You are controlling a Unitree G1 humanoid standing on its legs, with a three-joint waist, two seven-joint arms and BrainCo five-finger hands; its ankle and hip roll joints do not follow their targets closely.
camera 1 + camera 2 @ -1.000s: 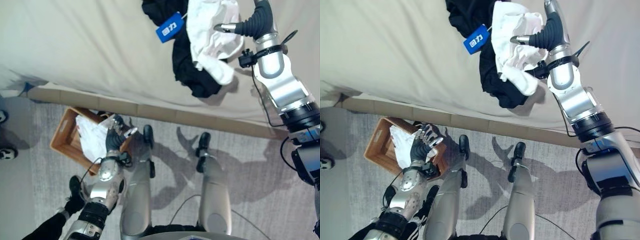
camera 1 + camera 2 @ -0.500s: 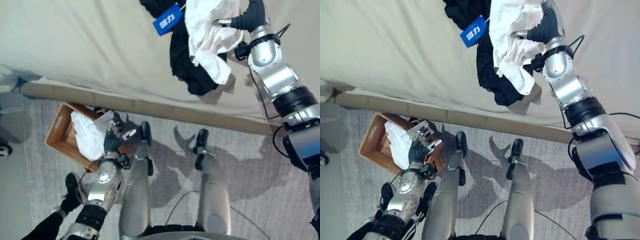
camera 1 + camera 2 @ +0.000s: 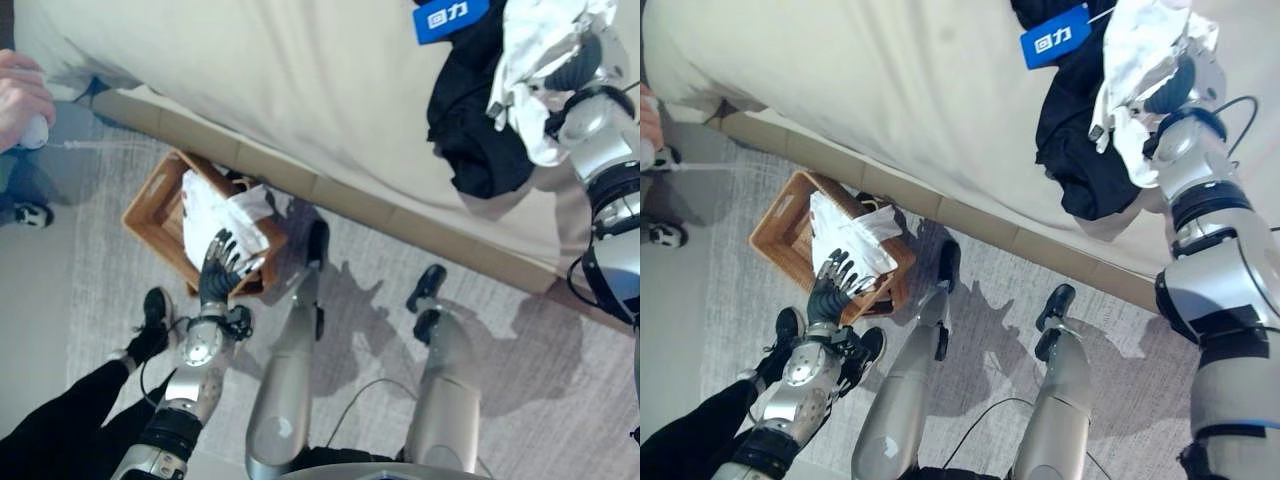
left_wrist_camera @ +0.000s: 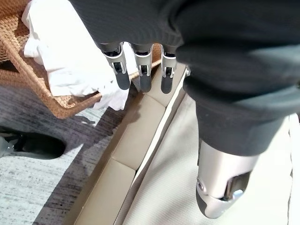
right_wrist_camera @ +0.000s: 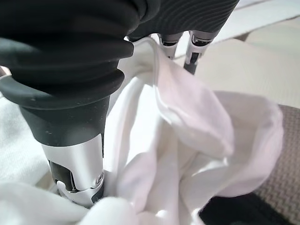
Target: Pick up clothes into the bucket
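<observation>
At far left, a person's hand [image 3: 22, 100] shows over the grey carpeted floor [image 3: 90, 250]. The rectangular woven wicker basket [image 3: 150, 215] stands on that floor, just beside the bed's beige base [image 3: 340, 195], and already holds a crumpled white garment [image 3: 215, 215] that spills over its near rim. The left hand [image 3: 218, 272] hovers at the basket's near edge with its fingers [image 4: 140, 65] straight and spread, holding nothing.

Moving right, the cream bed sheet [image 3: 280, 80] carries a black garment [image 3: 470, 130] with a blue rectangular tag [image 3: 450, 14] lying at its upper end. The right hand [image 3: 1170, 90] is low over the bed's right part, its fingers still spread at a second white cloth [image 3: 540, 70], which lies bunched beneath it, just beside the black garment.

Governing relation: the second cloth lies well apart from the basket, which sits down and to the left of the right hand, across the bed edge. The left hand is the nearer one to the basket; the right hand carries nothing yet.

The room beyond is carpet throughout; the bed is soft and yielding.
</observation>
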